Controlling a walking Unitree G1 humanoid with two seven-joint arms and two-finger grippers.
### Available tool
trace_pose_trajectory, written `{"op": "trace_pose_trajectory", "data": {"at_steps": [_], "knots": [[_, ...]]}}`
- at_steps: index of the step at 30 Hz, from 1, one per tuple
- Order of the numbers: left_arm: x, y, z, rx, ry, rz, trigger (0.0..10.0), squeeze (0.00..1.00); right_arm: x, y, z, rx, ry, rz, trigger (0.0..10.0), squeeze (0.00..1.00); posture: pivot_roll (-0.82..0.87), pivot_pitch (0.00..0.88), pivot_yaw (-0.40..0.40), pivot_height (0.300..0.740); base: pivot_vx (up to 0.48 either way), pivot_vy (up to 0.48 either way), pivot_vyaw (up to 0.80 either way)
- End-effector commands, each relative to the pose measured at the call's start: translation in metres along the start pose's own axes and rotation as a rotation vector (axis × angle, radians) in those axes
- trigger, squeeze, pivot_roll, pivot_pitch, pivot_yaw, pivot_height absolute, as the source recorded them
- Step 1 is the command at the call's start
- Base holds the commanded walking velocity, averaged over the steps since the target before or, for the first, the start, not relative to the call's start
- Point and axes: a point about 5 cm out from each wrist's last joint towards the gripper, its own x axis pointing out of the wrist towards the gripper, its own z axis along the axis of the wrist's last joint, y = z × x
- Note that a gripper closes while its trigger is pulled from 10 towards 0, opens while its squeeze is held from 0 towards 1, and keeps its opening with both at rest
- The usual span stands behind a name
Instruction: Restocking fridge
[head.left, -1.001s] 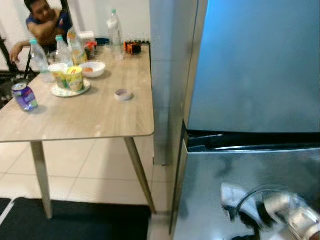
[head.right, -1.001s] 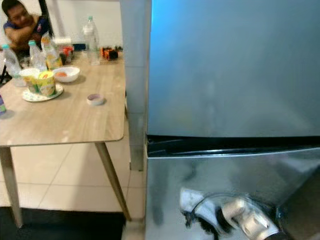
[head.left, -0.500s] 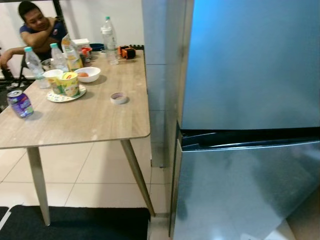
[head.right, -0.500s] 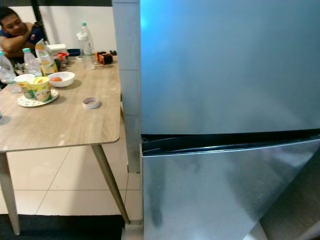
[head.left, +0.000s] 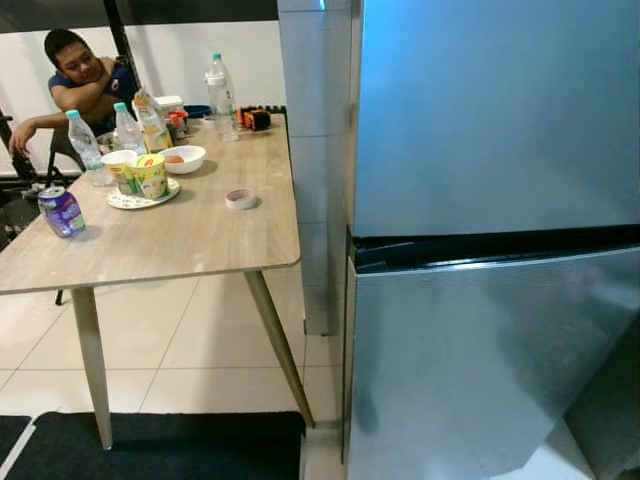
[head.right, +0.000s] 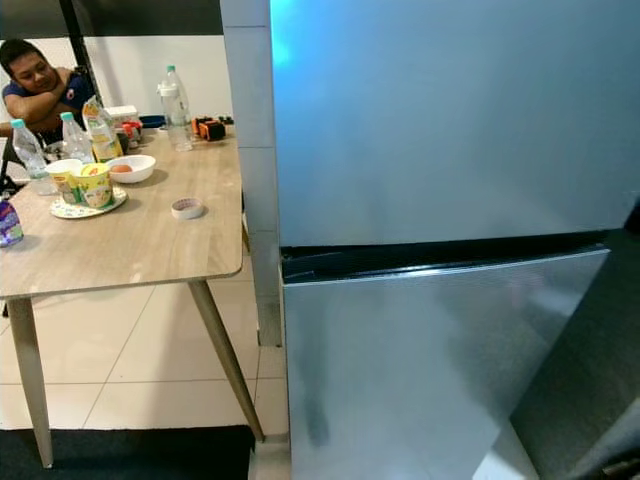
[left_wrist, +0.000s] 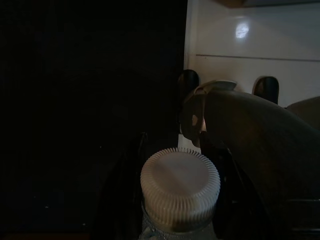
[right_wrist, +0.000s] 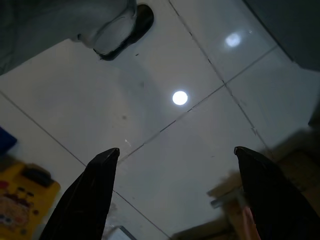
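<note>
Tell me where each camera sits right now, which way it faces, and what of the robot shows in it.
Left eye view: on the head, facing forward and down at the closed fridge and wooden table; no part of the robot's body.
Right eye view: same scene, shifted slightly sideways.
Left wrist view: along the left gripper, shut on a white-capped bottle, in the dark.
Right wrist view: pointing down at the tiled floor past the open right gripper.
Both eye views share the fridge, table and seated person.

Right hand (right_wrist: 177, 190): two long black tapered fingers (right_wrist: 85, 200), smooth matte surface, pointed tips.
</note>
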Motion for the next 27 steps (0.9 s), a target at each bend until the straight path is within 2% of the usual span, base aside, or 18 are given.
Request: {"op": "trace_pose_trajectory", "data": {"at_steps": [1, 15, 19, 27], "knots": [[-0.002, -0.004, -0.024, 0.006, 0.094, -0.014, 10.0, 0.0, 0.001, -0.002, 0.007, -0.006, -0.021, -0.03, 10.0, 0.0, -0.1, 0.0, -0.034, 0.74, -0.319, 0.0, 0.0], [-0.002, -0.005, -0.024, -0.01, 0.093, -0.017, 10.0, 0.0, 0.003, -0.003, 0.017, -0.041, -0.055, -0.054, 10.0, 0.0, -0.11, 0.0, -0.037, 0.74, -0.313, 0.0, 0.0], [-0.002, -0.005, -0.023, -0.041, 0.076, -0.012, 10.0, 0.0, 0.001, -0.01, 0.026, -0.054, -0.085, -0.078, 10.0, 0.0, -0.11, 0.001, -0.038, 0.74, 0.0, 0.0, 0.0], [-0.002, -0.004, -0.02, -0.038, 0.063, -0.015, 10.0, 0.0, -0.003, -0.021, 0.041, -0.089, -0.125, -0.112, 10.0, 0.0, -0.11, 0.002, -0.038, 0.74, 0.0, 0.0, 0.0]]}}
